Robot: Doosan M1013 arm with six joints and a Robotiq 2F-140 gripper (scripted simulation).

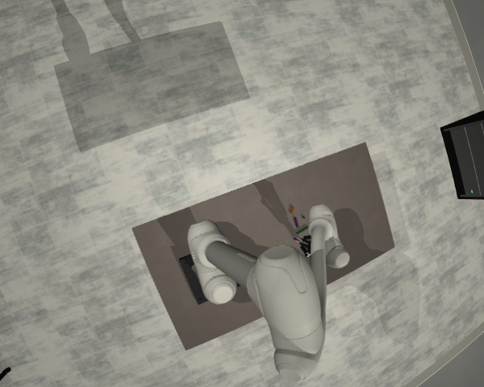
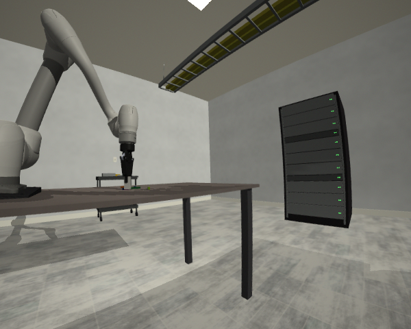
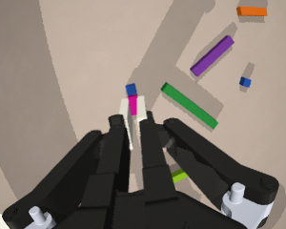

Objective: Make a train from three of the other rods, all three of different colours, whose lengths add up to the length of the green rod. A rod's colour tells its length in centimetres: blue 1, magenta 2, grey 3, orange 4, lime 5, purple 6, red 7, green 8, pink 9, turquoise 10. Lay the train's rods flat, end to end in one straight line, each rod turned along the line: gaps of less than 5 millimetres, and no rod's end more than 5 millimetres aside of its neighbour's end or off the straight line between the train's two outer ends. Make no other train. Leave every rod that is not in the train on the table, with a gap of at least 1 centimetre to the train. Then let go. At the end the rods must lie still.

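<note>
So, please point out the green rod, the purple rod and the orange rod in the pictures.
green rod (image 3: 189,106), wrist view, middle of its top face
purple rod (image 3: 214,55), wrist view, middle of its length
orange rod (image 3: 253,10), wrist view, centre of its top face

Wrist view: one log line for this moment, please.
tool shut on magenta rod | low at table | blue rod in line just ahead | green rod lying apart | not released
</note>
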